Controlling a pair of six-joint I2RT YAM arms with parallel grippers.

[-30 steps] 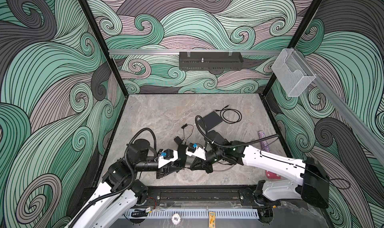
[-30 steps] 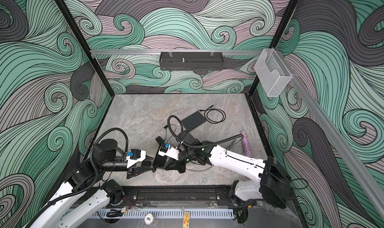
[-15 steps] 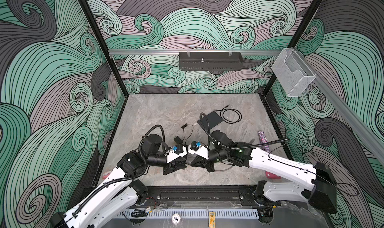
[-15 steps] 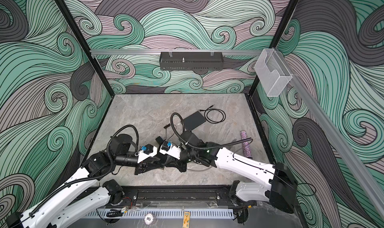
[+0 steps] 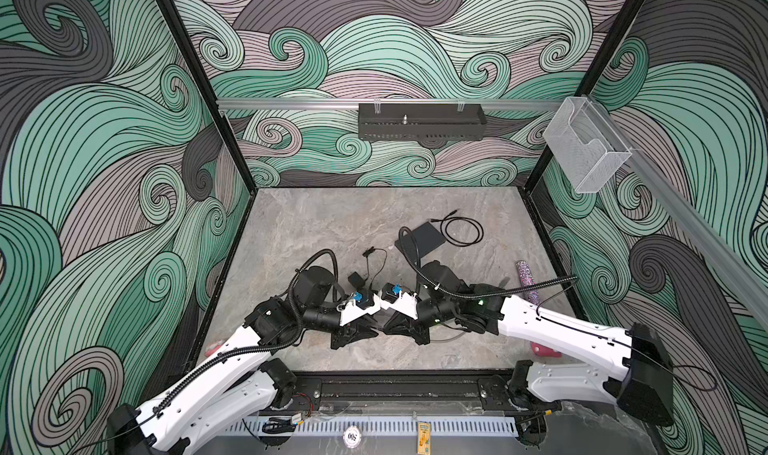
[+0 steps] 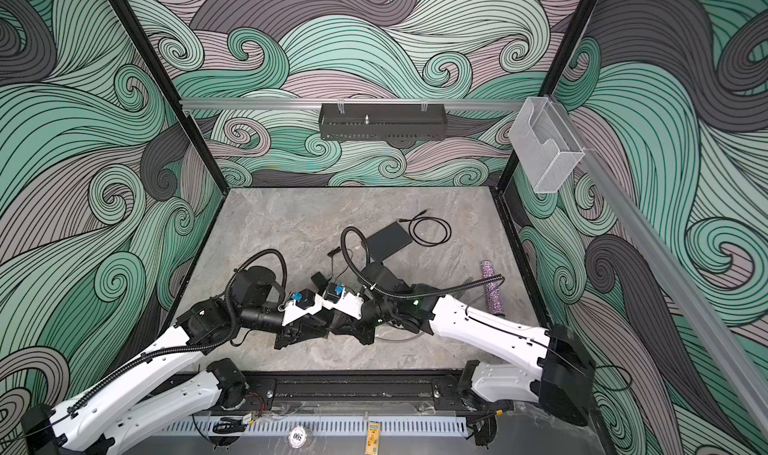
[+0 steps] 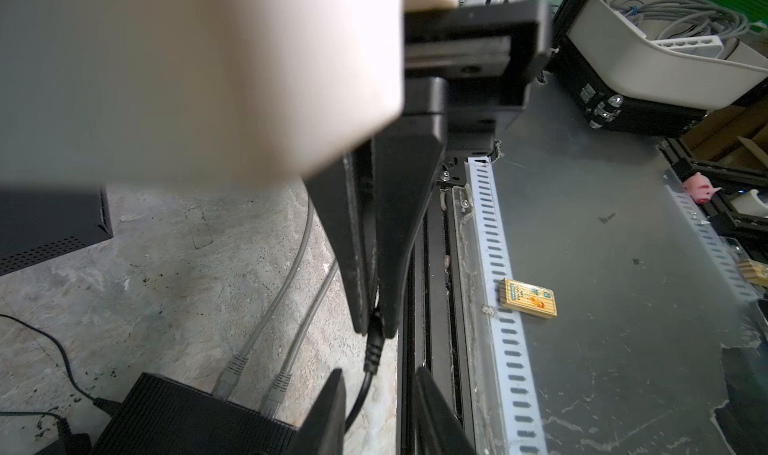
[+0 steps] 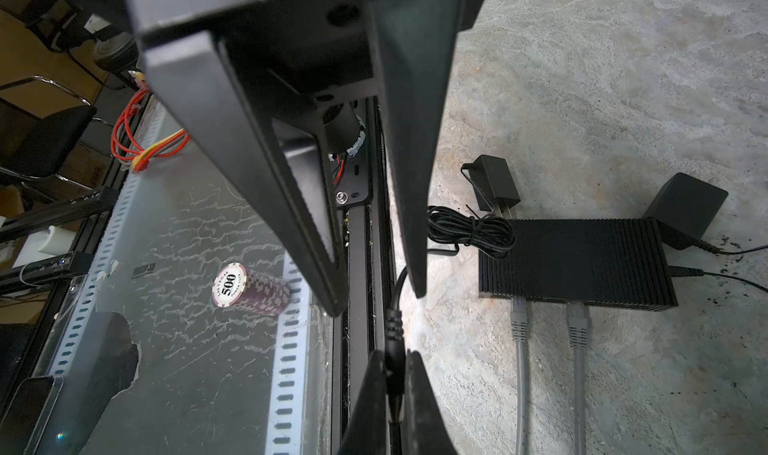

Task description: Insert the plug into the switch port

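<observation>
Right gripper (image 8: 393, 359) clamps the black ribbed barrel plug (image 8: 392, 324) — my left gripper (image 7: 377, 376) gapes astride its cord (image 7: 360, 394) (handover, I judge).

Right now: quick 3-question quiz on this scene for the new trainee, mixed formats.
1. True or false: the right tool is shut on the plug.
2. How many grey cables are plugged into the switch? A one, B two, C four.
3. Fill in: the left tool is ____, its fingers either side of the plug's cable.
Key: 1 true; 2 B; 3 open.
</observation>
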